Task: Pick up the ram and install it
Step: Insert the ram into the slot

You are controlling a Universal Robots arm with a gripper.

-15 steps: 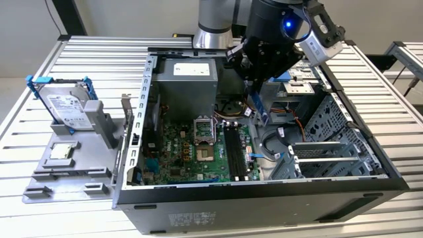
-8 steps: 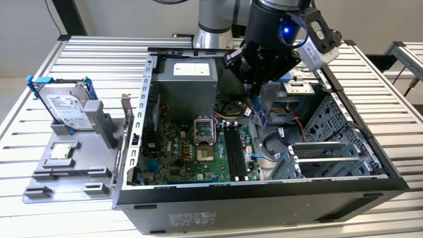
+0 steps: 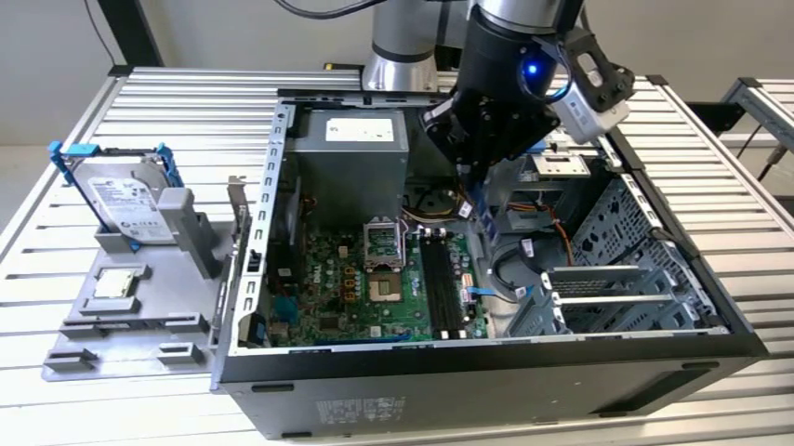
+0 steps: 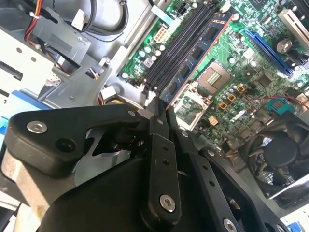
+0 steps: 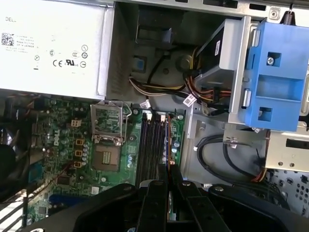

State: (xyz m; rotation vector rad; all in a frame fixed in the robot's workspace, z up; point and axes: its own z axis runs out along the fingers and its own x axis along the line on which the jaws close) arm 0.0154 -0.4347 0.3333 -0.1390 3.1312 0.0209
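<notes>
Black tool (image 4: 163,107) clamps the ram (image 4: 198,50) edge-on, just over the dark memory slots (image 5: 150,140).

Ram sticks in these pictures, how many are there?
1. The ram is held on edge in the gripper, above the black memory slots; those look empty, though the gripper hides their near ends.

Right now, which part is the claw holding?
The long dark ram stick, in the black claw; the silver hard drive and square chip sit on the grey tray.
</notes>
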